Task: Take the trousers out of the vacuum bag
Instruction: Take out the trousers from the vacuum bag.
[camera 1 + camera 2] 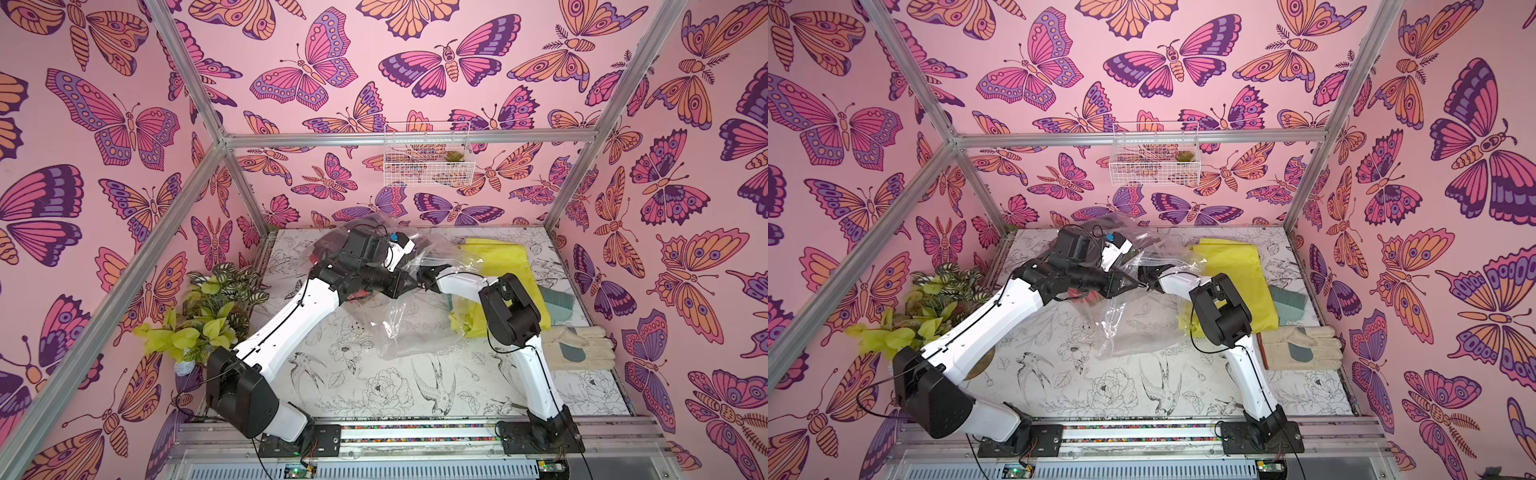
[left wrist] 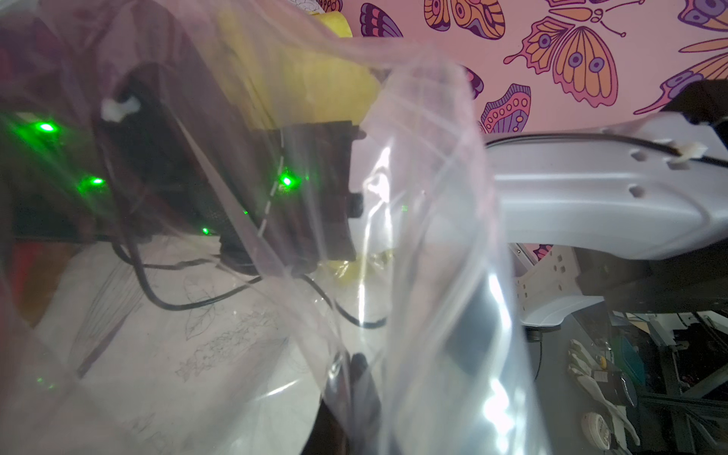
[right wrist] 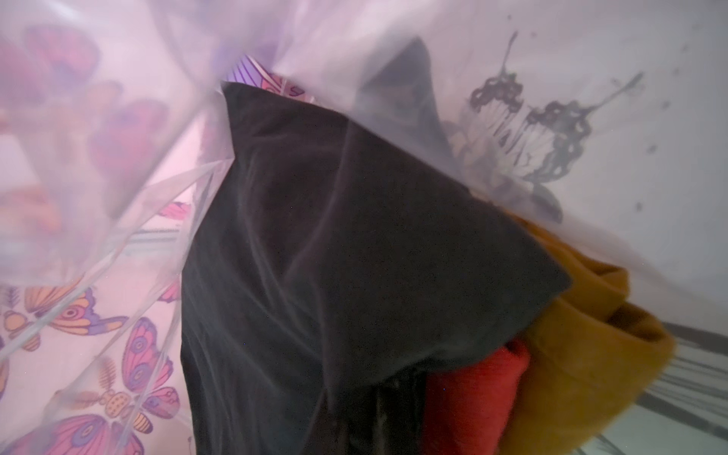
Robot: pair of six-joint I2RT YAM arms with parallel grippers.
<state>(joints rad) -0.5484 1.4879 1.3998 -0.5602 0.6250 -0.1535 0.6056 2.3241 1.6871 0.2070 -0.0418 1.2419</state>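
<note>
Everywhere, butterfly walls enclose the floral tabletop.

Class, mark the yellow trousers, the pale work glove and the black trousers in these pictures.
yellow trousers (image 1: 507, 259): a top view, flat far part, clear of the arm.
pale work glove (image 1: 582, 338): a top view, middle of the glove.
black trousers (image 3: 335, 244): right wrist view, middle of the cloth.

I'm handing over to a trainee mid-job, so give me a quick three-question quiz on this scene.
1. True or false: the yellow trousers lie outside the bag.
2. Which show inside the bag in the right wrist view? A teal trousers, B black trousers, C tan trousers.
3. Fill in: the pale ___ lie at the table's right edge.
Key: 1 true; 2 B; 3 gloves.
</note>
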